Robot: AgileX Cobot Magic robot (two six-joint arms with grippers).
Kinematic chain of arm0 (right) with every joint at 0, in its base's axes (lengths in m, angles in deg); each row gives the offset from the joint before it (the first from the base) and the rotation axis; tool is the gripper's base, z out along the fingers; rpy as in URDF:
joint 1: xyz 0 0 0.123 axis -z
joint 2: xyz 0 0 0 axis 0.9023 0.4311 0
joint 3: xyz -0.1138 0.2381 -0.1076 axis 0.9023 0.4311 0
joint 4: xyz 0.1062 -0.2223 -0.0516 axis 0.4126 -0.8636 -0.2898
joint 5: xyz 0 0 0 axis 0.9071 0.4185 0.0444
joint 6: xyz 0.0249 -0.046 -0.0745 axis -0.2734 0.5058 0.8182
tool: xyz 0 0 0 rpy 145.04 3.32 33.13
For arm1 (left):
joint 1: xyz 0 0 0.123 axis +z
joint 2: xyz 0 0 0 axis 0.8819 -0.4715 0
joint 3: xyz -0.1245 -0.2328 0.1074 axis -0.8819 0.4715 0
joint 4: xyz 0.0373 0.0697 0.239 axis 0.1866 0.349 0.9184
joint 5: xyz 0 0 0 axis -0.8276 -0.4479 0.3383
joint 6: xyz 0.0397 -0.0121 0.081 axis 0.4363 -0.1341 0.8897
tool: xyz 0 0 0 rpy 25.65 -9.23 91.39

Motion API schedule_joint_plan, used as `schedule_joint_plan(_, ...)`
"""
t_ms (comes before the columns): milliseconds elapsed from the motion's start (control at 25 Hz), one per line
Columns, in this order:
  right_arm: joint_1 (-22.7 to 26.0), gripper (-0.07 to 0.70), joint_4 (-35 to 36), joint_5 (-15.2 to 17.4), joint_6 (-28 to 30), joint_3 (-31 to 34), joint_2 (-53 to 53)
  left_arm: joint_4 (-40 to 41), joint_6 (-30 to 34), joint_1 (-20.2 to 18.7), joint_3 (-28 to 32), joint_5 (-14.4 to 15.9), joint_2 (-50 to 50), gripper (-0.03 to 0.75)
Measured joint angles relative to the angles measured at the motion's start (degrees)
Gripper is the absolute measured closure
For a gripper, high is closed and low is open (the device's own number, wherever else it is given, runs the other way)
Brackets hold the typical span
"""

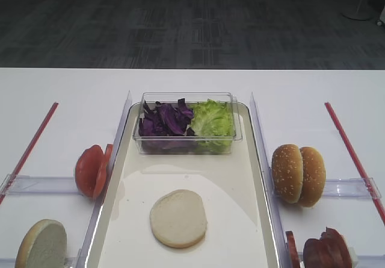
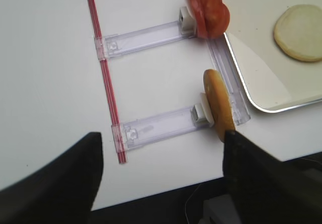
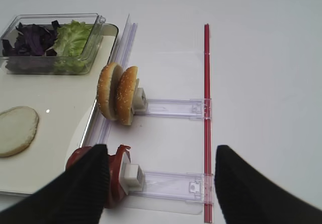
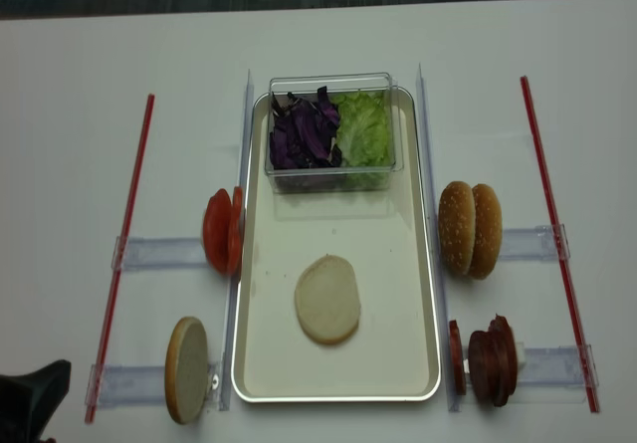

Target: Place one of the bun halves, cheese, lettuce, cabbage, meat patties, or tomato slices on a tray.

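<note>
white table [image 1: 192, 81], bun half [image 4: 327, 299] flat on tray [image 4: 398, 254], well apart from both spread, empty claws

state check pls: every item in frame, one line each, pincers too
bun half: flat on the tray, cut face up
second bun half: on edge in left holder
tomato slices: on edge, left of tray
sesame buns: on edge, right of tray
meat patties: on edge, right holder
cabbage: in clear tub
lettuce: same tub
left pincer: open, empty
right pincer: open, empty
</note>
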Motion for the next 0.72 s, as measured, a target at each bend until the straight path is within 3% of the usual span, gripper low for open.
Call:
schedule_joint_plan(440, 0.0, 0.15, 0.0, 0.0, 0.0, 0.0, 0.0, 0.46, -1.31, 0.0, 8.29, -1.03, 11.6, 0.24)
schedule_joint_plan(720, 0.0, 0.15, 0.0, 0.0, 0.0, 0.0, 0.0, 0.46, -1.5, 0.0, 9.18, -2.33, 15.31, 0.24)
